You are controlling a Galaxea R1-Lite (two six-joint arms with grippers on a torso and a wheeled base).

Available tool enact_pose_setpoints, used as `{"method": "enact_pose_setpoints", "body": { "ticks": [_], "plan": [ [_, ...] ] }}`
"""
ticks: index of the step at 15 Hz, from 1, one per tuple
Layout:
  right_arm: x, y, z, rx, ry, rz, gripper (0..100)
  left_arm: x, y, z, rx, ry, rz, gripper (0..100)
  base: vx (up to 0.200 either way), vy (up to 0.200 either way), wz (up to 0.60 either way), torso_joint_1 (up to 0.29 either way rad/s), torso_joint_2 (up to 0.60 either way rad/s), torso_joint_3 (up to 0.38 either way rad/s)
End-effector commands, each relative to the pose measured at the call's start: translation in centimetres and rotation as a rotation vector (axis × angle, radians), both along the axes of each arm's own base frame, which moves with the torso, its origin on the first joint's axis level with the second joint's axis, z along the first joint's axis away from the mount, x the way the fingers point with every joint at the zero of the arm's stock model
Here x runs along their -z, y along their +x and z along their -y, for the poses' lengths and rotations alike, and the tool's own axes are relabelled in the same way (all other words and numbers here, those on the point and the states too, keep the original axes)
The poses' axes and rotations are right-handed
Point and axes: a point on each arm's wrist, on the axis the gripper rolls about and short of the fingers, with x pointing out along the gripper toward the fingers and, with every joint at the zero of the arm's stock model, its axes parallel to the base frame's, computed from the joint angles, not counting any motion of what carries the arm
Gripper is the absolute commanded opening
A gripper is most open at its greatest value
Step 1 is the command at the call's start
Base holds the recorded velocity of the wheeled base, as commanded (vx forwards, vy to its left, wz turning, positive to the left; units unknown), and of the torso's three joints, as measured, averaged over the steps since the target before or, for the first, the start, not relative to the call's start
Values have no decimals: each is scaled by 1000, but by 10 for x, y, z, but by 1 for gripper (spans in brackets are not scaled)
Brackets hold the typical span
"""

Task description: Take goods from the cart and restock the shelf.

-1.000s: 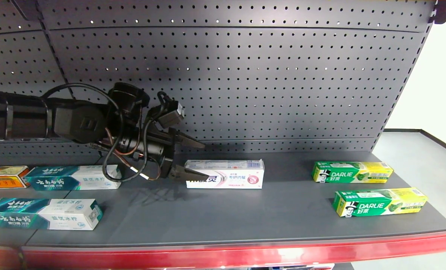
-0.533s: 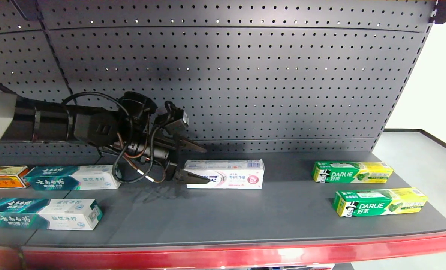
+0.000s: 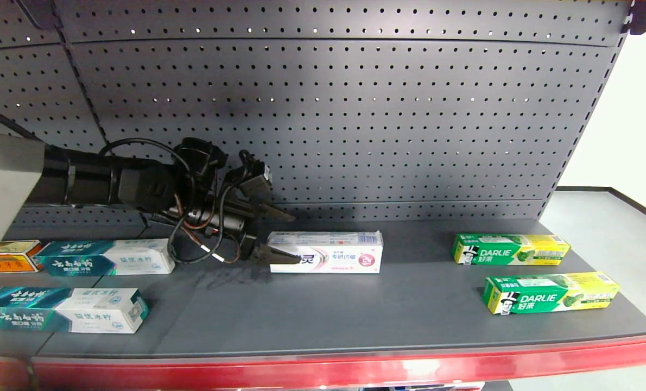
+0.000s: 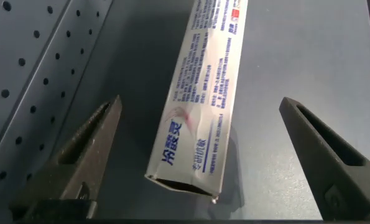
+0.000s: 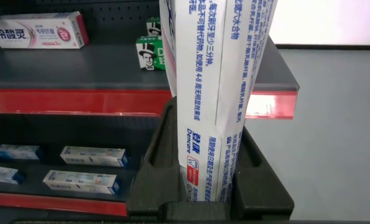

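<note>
A white and pink toothpaste box (image 3: 334,252) lies flat near the back of the grey shelf (image 3: 328,315). My left gripper (image 3: 297,239) is open at the box's left end, one finger behind it and one in front. In the left wrist view the box (image 4: 203,93) lies between the spread fingers (image 4: 88,155) of that gripper (image 4: 200,102), touching neither. My right gripper (image 5: 212,130) is shut on a white toothpaste box (image 5: 219,56), held upright in front of the shelf unit and below shelf level.
Two teal and white boxes (image 3: 106,257) (image 3: 65,309) and an orange box (image 3: 8,256) lie at the left. Two green boxes (image 3: 510,248) (image 3: 551,293) lie at the right. A pegboard wall (image 3: 355,136) backs the shelf; a red lip (image 3: 355,366) edges its front. The middle front is free.
The left arm has stretched farther in from the left and sunk slightly. Its fingers stay open around the box's left end. The box has not moved.
</note>
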Motion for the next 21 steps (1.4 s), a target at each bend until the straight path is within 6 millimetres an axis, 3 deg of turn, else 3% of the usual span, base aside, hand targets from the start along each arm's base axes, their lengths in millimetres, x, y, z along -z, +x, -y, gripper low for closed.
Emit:
{"method": "enact_pose_setpoints", "body": {
  "ticks": [1,9,21],
  "plan": [
    [2,1,0,0,-3,-8,0,2,3,3,3,6,-13,100,0,0,0,0,0,0],
    [3,1,0,1,-1,-8,0,-6,5,8,8,22,-37,100,0,0,0,0,0,0],
    [3,1,0,1,0,-10,0,11,7,11,4,95,-57,100,0,0,0,0,0,0]
  ]
}}
